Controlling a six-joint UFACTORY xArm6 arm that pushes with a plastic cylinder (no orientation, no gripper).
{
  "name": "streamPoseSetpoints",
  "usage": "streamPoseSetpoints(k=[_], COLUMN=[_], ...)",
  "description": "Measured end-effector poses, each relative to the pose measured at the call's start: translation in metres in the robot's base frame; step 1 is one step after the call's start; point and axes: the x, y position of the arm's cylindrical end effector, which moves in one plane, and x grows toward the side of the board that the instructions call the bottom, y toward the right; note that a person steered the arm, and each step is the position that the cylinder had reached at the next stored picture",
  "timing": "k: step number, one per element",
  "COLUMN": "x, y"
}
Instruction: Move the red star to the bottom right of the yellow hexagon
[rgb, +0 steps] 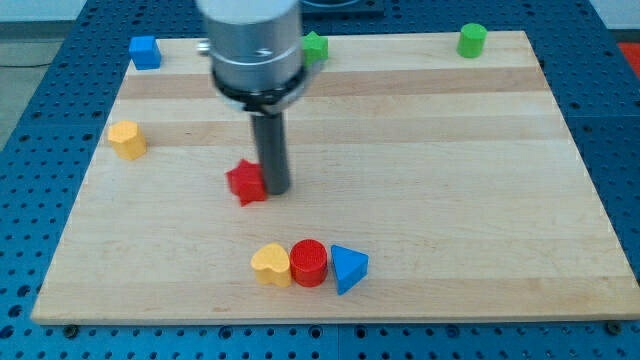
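Observation:
The red star (245, 182) lies left of the board's middle. My tip (275, 189) stands right against the star's right side. The yellow hexagon (127, 139) sits near the board's left edge, up and to the left of the star, well apart from it.
A yellow heart (271, 265), a red cylinder (309, 263) and a blue triangle (347, 268) stand in a row near the view's bottom. A blue block (145, 51), a green star (315, 46) and a green cylinder (472, 40) stand along the top edge of the wooden board (450, 200).

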Motion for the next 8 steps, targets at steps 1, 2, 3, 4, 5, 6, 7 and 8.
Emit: streamPoseSetpoints(k=[1, 2, 3, 4, 5, 6, 7, 8], x=[0.005, 0.039, 0.033, -0.016, -0.038, -0.052, -0.075, -0.075], y=[-0.035, -0.035, -0.058, -0.073, -0.082, -0.040, -0.051, -0.078])
